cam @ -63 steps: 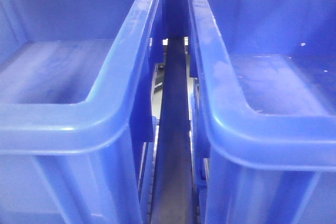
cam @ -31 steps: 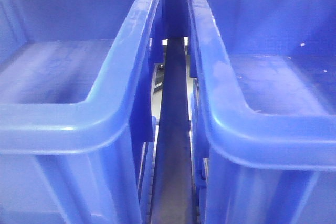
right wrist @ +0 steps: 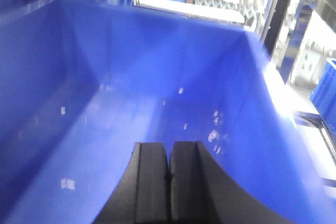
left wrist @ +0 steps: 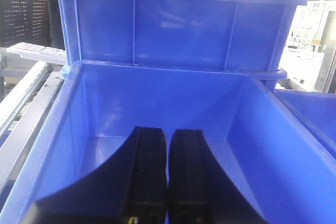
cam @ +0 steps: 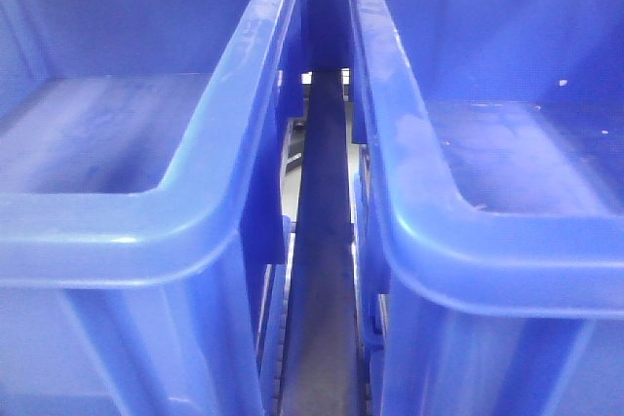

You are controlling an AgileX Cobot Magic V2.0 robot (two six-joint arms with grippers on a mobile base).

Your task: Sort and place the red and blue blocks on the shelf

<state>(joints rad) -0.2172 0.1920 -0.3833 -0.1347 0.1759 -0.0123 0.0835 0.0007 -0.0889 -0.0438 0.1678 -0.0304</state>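
Blue plastic fills every view, yet we find neither the red nor the blue block in any of them, so we cannot say where they lie. Our left gripper (left wrist: 167,182) hangs over the floor of a deep blue bin (left wrist: 68,145), its black jaws nearly closed with nothing between them. Beyond that bin's far wall stands a second bin (left wrist: 178,24), higher, with ribbed sides. Our right gripper (right wrist: 169,182) sits inside another blue bin (right wrist: 252,108), jaws pressed shut on nothing; pale flecks dot that bin's floor. From the front, a left bin (cam: 210,143) and a right bin (cam: 400,163) stand side by side, a dark rail (cam: 320,241) running down the narrow gap between them
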